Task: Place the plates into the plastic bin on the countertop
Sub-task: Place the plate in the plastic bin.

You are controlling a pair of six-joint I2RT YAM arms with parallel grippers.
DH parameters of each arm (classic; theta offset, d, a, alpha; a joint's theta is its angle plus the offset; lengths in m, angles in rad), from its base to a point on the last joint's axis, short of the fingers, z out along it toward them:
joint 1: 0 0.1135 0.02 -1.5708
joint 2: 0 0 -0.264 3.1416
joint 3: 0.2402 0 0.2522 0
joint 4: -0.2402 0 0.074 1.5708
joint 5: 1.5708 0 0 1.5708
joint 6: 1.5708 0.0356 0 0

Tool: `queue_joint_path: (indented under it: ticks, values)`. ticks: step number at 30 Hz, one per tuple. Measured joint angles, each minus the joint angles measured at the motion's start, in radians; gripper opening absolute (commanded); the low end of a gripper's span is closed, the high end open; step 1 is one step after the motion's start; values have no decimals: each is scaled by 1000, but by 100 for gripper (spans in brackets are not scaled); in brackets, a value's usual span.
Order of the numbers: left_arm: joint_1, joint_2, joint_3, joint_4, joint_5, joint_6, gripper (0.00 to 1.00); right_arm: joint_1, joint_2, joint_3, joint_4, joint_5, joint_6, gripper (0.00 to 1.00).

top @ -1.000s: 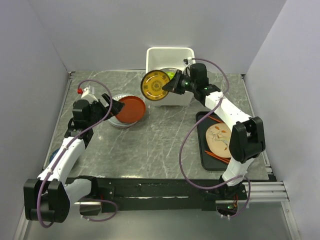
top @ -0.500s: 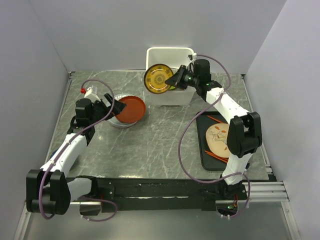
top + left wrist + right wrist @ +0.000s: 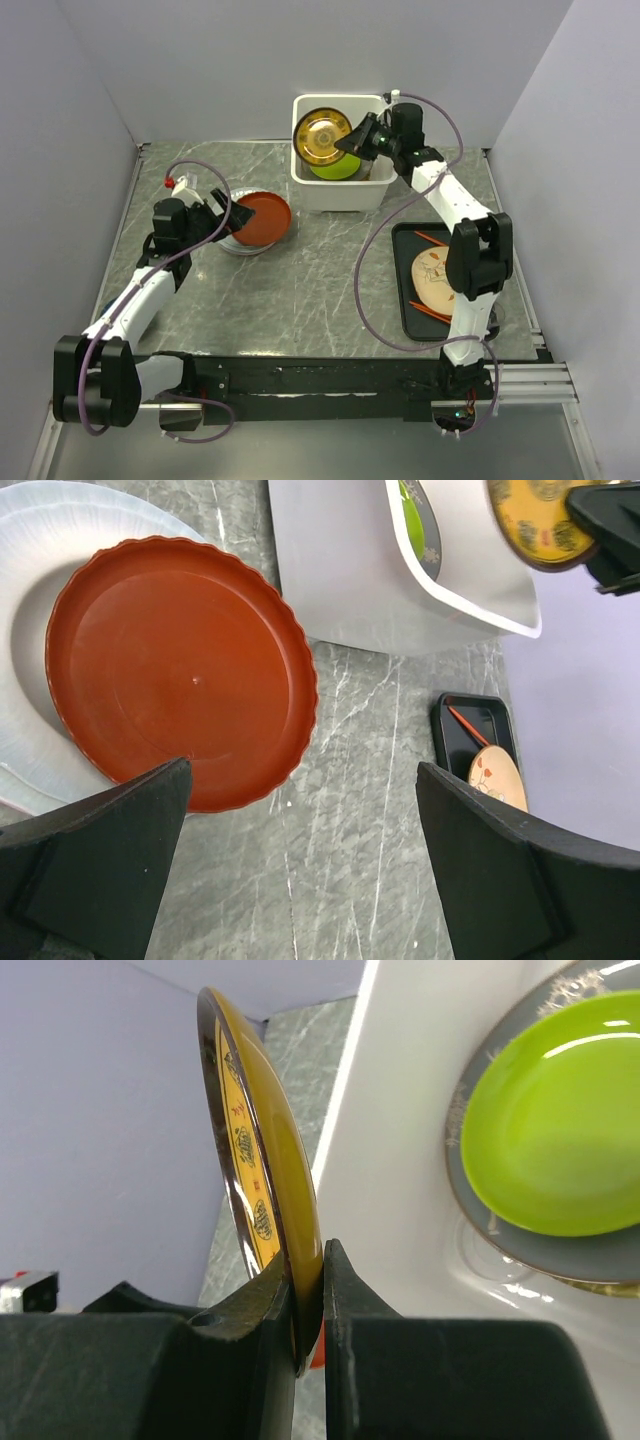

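Right pincer [image 3: 308, 1295] clamped on yellow plate [image 3: 320, 138] rim, plate tilted above bin [image 3: 340, 195]. Left pincer [image 3: 228, 214] fully open beside red plate [image 3: 266, 217] lying on white plate [image 3: 25, 630].

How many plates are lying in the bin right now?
At least 3: the lime green plate lies on the grey patterned plate, with the rim of another showing beneath, inside the plastic bin. More could be hidden underneath.

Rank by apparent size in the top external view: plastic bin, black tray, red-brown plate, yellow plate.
1. plastic bin and black tray: alike; the right arm hides part of the tray.
2. red-brown plate and yellow plate: alike; the yellow one is raised nearer the camera, so unsure.
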Motion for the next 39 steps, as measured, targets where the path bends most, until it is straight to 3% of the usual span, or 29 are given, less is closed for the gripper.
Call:
queue_joint_path:
  ticks: [15, 39]
  values:
    - [-2, -58, 0, -45, -32, 21, 99, -39, 85, 92, -37, 4, 14, 0]
    - [-3, 8, 0, -28, -6, 20, 99, -55, 248, 218, -130, 46, -14, 0]
